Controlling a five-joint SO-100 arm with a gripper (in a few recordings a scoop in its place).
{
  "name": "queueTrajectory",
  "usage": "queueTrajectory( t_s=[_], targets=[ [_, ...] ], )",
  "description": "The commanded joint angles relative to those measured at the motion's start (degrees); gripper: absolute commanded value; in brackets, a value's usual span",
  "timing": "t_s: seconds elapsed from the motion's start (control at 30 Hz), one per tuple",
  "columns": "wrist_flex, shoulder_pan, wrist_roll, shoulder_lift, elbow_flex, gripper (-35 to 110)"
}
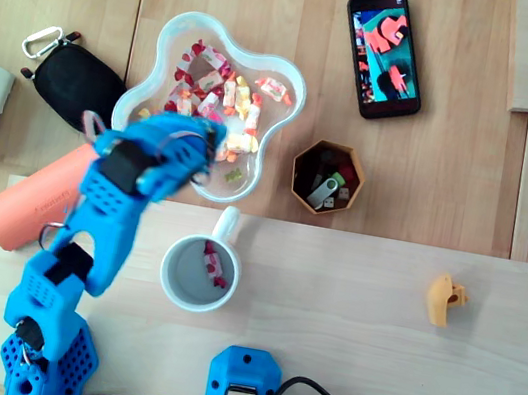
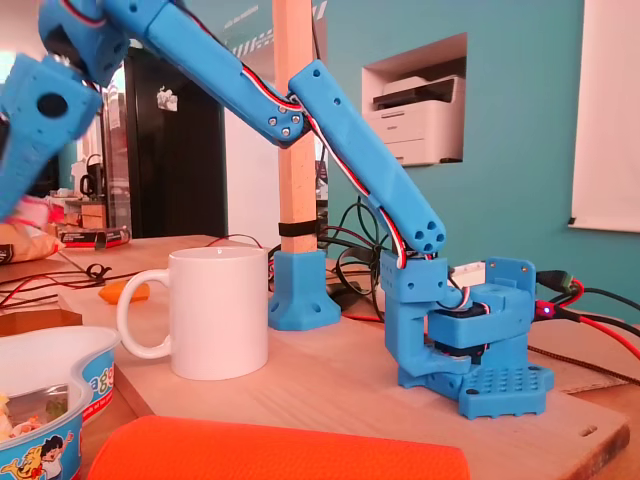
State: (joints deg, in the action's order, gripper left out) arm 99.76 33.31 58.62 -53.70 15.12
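Note:
My blue arm reaches from the lower left of the overhead view, up over a wavy clear bowl [image 1: 289,78] filled with wrapped candies [image 1: 212,82]. The gripper [image 1: 217,140] hangs over the bowl's lower part, well above the candies. Its jaws are nearly closed. In the fixed view the gripper [image 2: 18,170] is blurred at the left edge, above the bowl [image 2: 70,355]. A white mug [image 1: 179,280] stands just below the bowl with one pink candy [image 1: 215,265] inside, and it also shows in the fixed view [image 2: 215,310].
A wooden hexagonal cup [image 1: 301,168] of USB sticks stands right of the bowl, with a phone [image 1: 383,53] above it. An orange cylinder [image 1: 30,204] and a black pouch [image 1: 75,85] lie to the left. A yellow object [image 1: 445,299] rests on the board [image 1: 369,357]; a blue post base [image 1: 243,382] stands at its front.

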Motion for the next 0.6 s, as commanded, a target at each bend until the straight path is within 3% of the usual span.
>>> queueTrajectory(
  t_s=[0.0,0.57],
  targets=[
    [0.2,3.3,-0.8,-8.5,7.9,-4],
    [-0.5,13.7,-9.4,-37.8,48.3,-4]
  ],
)
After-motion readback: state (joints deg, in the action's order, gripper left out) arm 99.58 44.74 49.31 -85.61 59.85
